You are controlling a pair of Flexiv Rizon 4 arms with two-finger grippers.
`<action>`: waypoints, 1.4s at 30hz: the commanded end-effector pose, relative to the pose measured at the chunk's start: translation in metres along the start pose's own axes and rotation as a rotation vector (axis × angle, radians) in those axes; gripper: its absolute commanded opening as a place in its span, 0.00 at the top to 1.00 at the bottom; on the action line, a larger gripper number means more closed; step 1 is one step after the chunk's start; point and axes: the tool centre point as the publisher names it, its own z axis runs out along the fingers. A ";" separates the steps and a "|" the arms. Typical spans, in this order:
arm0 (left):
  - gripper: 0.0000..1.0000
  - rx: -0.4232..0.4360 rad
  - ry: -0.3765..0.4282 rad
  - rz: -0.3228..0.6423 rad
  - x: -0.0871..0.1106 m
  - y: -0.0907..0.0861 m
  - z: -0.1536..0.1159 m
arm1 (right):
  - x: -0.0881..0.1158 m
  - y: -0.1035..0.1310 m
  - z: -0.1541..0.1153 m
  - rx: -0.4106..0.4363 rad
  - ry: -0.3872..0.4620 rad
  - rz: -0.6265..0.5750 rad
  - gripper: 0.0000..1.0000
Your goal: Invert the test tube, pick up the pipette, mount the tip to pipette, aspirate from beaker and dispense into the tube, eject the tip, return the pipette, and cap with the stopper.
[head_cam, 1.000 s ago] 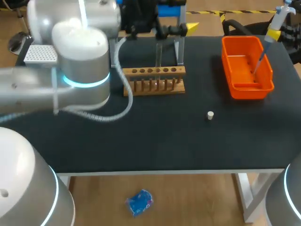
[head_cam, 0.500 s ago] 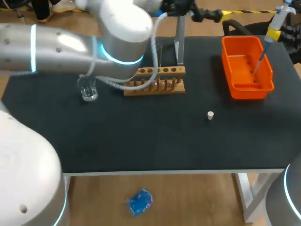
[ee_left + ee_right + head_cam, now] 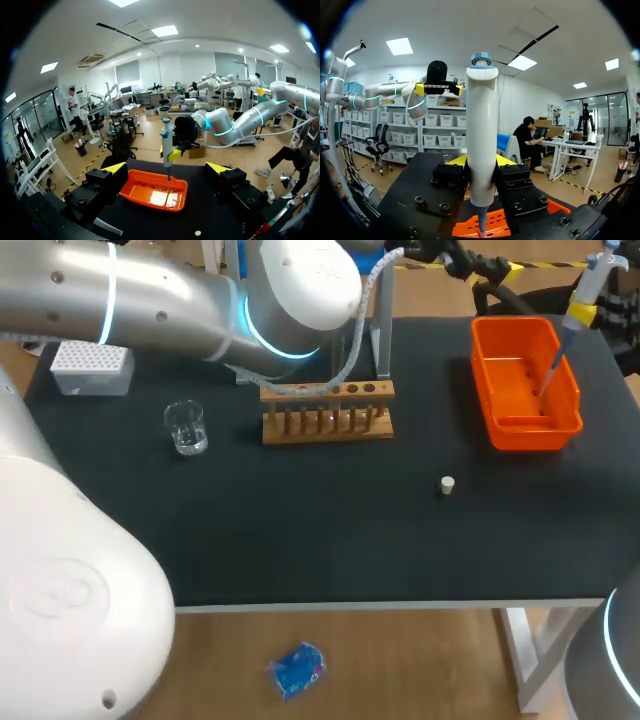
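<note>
My right gripper (image 3: 583,312) is shut on the white pipette (image 3: 590,285) at the back right. The pipette's tip end hangs inside the orange bin (image 3: 502,422). In the right wrist view the pipette (image 3: 481,140) stands upright between the fingers over the bin (image 3: 465,228). My left gripper (image 3: 450,255) is open and empty at the table's far edge, facing the pipette (image 3: 167,145) and bin (image 3: 135,194). A wooden tube rack (image 3: 328,412) stands mid-table; my left arm's cable crosses over its top. The glass beaker (image 3: 186,427), the tip box (image 3: 92,368) and the white stopper (image 3: 447,484) stand apart.
A blue-grey stand (image 3: 383,335) rises just behind the rack. My left arm spans the back of the table from the left, above the rack. The stopper (image 3: 198,233) lies on bare black tabletop in front of the bin.
My left arm has swung toward the back right, uncovering the beaker and the tip box. The right gripper with the pipette has stayed where it was.
</note>
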 end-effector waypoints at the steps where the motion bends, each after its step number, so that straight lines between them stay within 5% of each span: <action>1: 0.00 -0.013 0.012 -0.009 -0.006 0.004 0.022 | -0.001 0.000 -0.001 0.001 0.004 -0.001 1.00; 5: 0.04 0.046 0.049 -0.012 -0.012 0.005 0.042 | -0.001 0.000 -0.001 0.001 0.004 -0.001 1.00; 6: 0.20 0.064 0.052 -0.015 -0.013 0.004 0.045 | -0.001 0.000 -0.001 0.001 0.004 -0.001 1.00; 7: 0.57 0.074 0.060 -0.012 -0.014 0.004 0.049 | -0.001 0.000 -0.001 0.001 0.004 -0.001 1.00; 9: 0.97 0.092 0.068 -0.013 -0.014 0.002 0.056 | -0.001 0.000 -0.001 0.001 0.004 -0.001 1.00; 10: 1.00 0.102 0.075 -0.009 -0.014 0.001 0.060 | -0.001 0.000 -0.001 0.001 0.004 -0.001 1.00; 23: 1.00 0.262 0.101 0.023 -0.009 -0.024 0.098 | -0.001 0.000 -0.001 0.001 0.004 -0.001 1.00; 42: 1.00 0.262 0.101 0.023 -0.009 -0.024 0.098 | -0.001 0.000 -0.001 0.001 0.004 -0.001 1.00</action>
